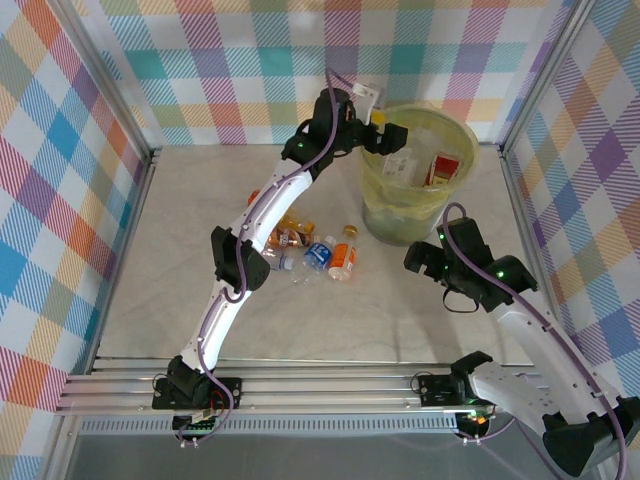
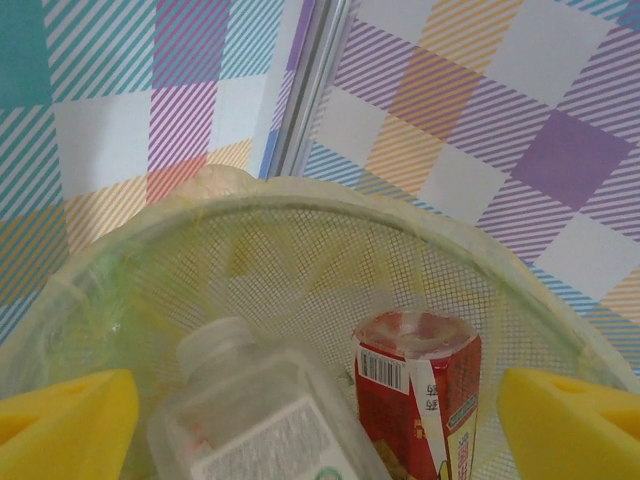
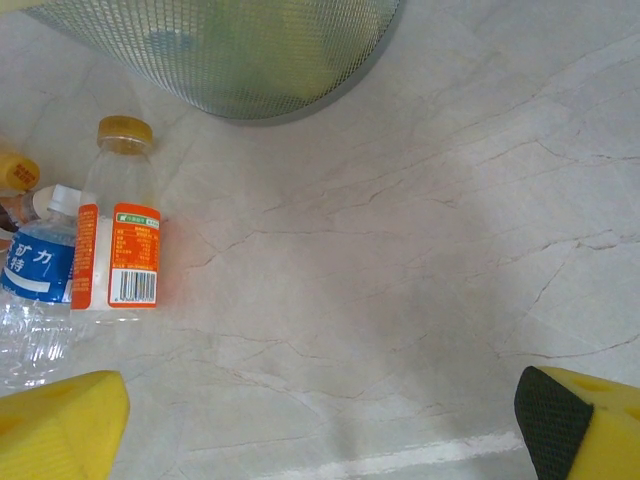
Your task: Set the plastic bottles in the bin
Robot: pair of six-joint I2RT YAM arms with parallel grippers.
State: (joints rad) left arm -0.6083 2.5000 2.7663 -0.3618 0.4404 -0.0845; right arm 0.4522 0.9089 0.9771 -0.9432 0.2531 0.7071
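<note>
Over the bin (image 1: 405, 215), the left gripper (image 1: 392, 135) hangs spread wide, a clear bottle (image 2: 260, 410) lying inside beside a red carton (image 2: 420, 385); the right gripper (image 1: 420, 258) gapes empty beside the bin's base, near loose bottles (image 1: 318, 255) clustered on the marbled table (image 1: 200, 300).

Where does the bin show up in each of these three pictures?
Top external: the bin stands upper right of centre.
Left wrist: its rim arcs across the middle, seen from above.
Right wrist: its mesh base sits at the top left.
Shared landmark: the red carton inside, in top and left wrist views.
</note>
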